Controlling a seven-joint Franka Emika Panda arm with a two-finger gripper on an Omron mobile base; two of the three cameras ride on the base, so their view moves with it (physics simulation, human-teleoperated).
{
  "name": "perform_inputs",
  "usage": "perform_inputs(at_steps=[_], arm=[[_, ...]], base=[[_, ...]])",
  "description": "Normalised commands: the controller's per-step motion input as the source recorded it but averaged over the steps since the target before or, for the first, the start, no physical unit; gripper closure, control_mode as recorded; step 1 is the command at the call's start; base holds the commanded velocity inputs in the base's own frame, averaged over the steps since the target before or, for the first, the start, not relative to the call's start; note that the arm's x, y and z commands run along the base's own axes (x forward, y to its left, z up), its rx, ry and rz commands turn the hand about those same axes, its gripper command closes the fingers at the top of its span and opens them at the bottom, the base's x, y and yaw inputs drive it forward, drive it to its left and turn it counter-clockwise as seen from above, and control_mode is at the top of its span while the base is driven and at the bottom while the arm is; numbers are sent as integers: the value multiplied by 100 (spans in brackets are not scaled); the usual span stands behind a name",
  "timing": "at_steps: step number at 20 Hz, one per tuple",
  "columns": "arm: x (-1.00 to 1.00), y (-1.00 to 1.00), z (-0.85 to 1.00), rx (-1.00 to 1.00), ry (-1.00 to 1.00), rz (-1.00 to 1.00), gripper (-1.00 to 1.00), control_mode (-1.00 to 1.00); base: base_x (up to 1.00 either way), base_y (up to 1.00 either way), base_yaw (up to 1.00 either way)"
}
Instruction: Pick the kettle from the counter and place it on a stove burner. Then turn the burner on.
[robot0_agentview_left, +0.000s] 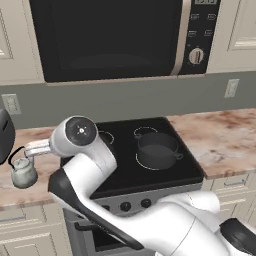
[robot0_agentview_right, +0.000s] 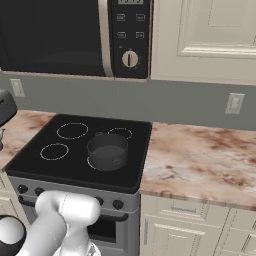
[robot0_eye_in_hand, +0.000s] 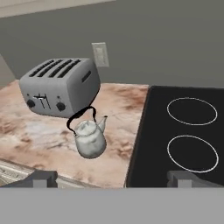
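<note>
The small silver-grey kettle (robot0_eye_in_hand: 90, 140) with its black arched handle stands upright on the pinkish counter (robot0_eye_in_hand: 39, 131), just left of the black cooktop (robot0_eye_in_hand: 148, 131). In the left base view the kettle (robot0_agentview_left: 22, 171) sits left of the stove, partly behind my arm. My gripper (robot0_eye_in_hand: 113, 180) is open, its two dark fingertips (robot0_eye_in_hand: 43, 178) spread wide at the bottom of the hand view, short of the kettle and holding nothing. Two thin white burner circles (robot0_eye_in_hand: 191, 111) (robot0_eye_in_hand: 192, 153) lie to the kettle's right. Both also show as the left burner circles (robot0_agentview_right: 54, 151) (robot0_agentview_right: 72, 130) in the right base view.
A silver toaster (robot0_eye_in_hand: 59, 86) stands right behind the kettle. A dark grey two-handled pot (robot0_agentview_left: 156, 150) (robot0_agentview_right: 107, 150) occupies the stove's right side. Stove knobs (robot0_agentview_left: 125, 205) line the front panel. A microwave (robot0_agentview_left: 110, 35) hangs above. Counter (robot0_agentview_right: 200, 155) stretches right of the stove.
</note>
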Motion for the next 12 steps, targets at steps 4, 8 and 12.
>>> perform_inputs(at_steps=[4,8,12], arm=[[1,58,0,8,0,0,-100,-100],[9,41,0,9,0,0,-100,-100],[5,14,0,1,0,0,-100,-100]], base=[[0,0,0],[0,0,0],[0,0,0]])
